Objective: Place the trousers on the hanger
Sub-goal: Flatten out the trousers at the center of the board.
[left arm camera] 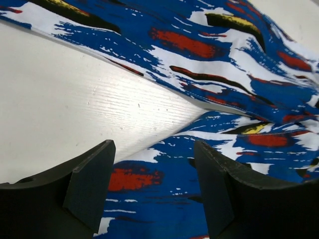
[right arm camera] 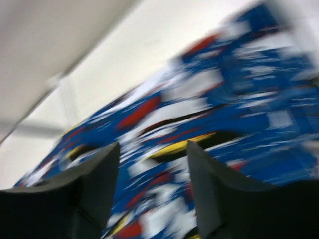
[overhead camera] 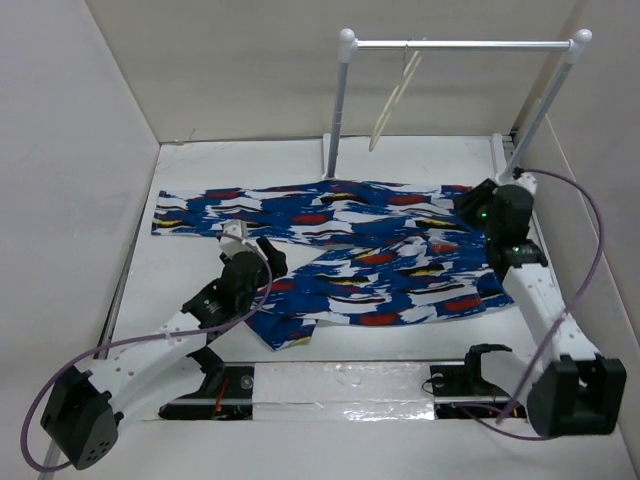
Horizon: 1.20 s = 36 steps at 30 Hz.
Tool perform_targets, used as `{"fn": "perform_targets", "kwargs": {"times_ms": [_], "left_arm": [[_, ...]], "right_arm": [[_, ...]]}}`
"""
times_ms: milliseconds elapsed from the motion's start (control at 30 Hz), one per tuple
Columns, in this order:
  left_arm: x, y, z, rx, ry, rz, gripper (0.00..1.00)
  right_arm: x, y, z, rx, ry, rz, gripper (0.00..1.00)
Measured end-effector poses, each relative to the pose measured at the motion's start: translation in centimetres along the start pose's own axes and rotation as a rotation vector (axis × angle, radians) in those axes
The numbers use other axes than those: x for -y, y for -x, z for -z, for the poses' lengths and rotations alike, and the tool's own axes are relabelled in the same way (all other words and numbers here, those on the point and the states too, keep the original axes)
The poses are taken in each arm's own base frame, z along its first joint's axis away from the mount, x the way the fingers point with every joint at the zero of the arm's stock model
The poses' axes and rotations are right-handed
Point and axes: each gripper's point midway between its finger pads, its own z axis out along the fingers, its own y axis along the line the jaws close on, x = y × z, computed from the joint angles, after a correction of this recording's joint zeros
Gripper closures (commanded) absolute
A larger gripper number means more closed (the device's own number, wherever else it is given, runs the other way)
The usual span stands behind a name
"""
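Lying flat on the table [overhead camera: 180, 265], the trousers [overhead camera: 350, 260] await pickup; the hanger [overhead camera: 395, 105] dangles at twelve o'clock. Both the left gripper [left arm camera: 154, 149] and the right gripper [right arm camera: 152, 149] hover partly open, apparently empty, though the right view blurs. Next: pinch fabric.

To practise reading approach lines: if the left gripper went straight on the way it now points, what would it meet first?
Most likely the trousers: the left gripper has its jaws open with blue fabric right between them, bare table just beyond. Depth is hard to judge.
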Motion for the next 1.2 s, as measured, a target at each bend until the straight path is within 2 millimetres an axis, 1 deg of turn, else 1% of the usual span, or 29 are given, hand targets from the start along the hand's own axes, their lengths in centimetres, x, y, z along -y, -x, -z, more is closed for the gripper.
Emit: {"fn": "perform_targets", "kwargs": {"times_ms": [33, 67, 100, 133, 200, 267, 333, 367, 400, 433, 500, 567, 633, 667, 700, 767, 900, 967, 1067, 1100, 1133, 1200], "left_arm": [[0.0, 0.2, 0.3, 0.004, -0.002, 0.017, 0.4], [0.2, 0.7, 0.7, 0.01, -0.01, 0.032, 0.41], [0.5, 1.3, 1.2, 0.021, -0.023, 0.05, 0.42], [1.0, 2.2, 1.8, 0.036, -0.04, 0.066, 0.42], [2.7, 5.1, 3.4, 0.086, -0.094, 0.108, 0.48], [4.5, 8.9, 5.8, 0.159, -0.165, 0.156, 0.55], [6.0, 12.8, 8.7, 0.243, -0.243, 0.204, 0.56], [6.4, 14.6, 10.3, 0.283, -0.275, 0.226, 0.56], [6.7, 16.1, 11.7, 0.319, -0.302, 0.245, 0.56], [6.7, 17.4, 13.1, 0.352, -0.324, 0.26, 0.56], [6.3, 19.3, 15.4, 0.411, -0.348, 0.287, 0.55], [5.5, 20.3, 16.8, 0.449, -0.345, 0.301, 0.55], [4.9, 20.3, 16.9, 0.452, -0.323, 0.294, 0.54], [4.6, 19.9, 16.7, 0.442, -0.306, 0.282, 0.54], [4.3, 19.5, 16.5, 0.43, -0.29, 0.269, 0.54], [3.7, 18.8, 16.0, 0.41, -0.262, 0.246, 0.53], [3.0, 18.2, 16.0, 0.398, -0.238, 0.225, 0.52], [2.8, 18.2, 16.1, 0.401, -0.236, 0.222, 0.52], [2.7, 18.3, 16.3, 0.407, -0.239, 0.223, 0.51], [2.7, 18.3, 16.4, 0.407, -0.24, 0.224, 0.51], [2.7, 18.2, 16.3, 0.406, -0.241, 0.223, 0.51], [2.7, 18.0, 16.2, 0.403, -0.24, 0.221, 0.51]], "right_arm": [[-3.2, -1.3, 1.5, -0.006, 0.102, 0.044, 0.88], [-6.2, -3.0, 3.1, -0.018, 0.204, 0.074, 0.95], [-9.0, -5.4, 5.1, -0.044, 0.312, 0.109, 1.0], [-11.2, -8.2, 7.0, -0.09, 0.408, 0.145, 1.0], [-14.3, -14.5, 11.0, -0.222, 0.564, 0.219, 1.0], [-15.9, -20.7, 14.4, -0.353, 0.654, 0.314, 1.0], [-17.0, -26.8, 17.9, -0.481, 0.723, 0.428, 0.88], [-17.2, -29.7, 19.5, -0.533, 0.743, 0.494, 0.8], [-17.6, -32.2, 21.0, -0.574, 0.762, 0.551, 0.64], [-18.1, -34.7, 22.9, -0.613, 0.789, 0.61, 0.58], [-19.5, -38.7, 25.4, -0.643, 0.827, 0.702, 0.55], [-21.0, -42.0, 27.3, -0.661, 0.853, 0.758, 0.55], [-22.0, -44.4, 28.1, -0.664, 0.859, 0.786, 0.54], [-22.1, -45.3, 28.0, -0.665, 0.854, 0.798, 0.53], [-22.1, -46.2, 27.8, -0.666, 0.844, 0.811, 0.47], [-21.7, -47.5, 26.9, -0.663, 0.811, 0.84, 0.47], [-21.0, -49.5, 24.9, -0.661, 0.726, 0.893, 0.47], [-20.7, -50.0, 24.2, -0.662, 0.689, 0.897, 0.47], [-19.9, -50.2, 23.3, -0.66, 0.636, 0.892, 0.49], [-19.6, -50.3, 22.9, -0.661, 0.617, 0.889, 0.56], [-19.3, -50.6, 22.6, -0.664, 0.605, 0.888, 0.65], [-19.5, -50.6, 22.2, -0.66, 0.594, 0.872, 0.85]]}}
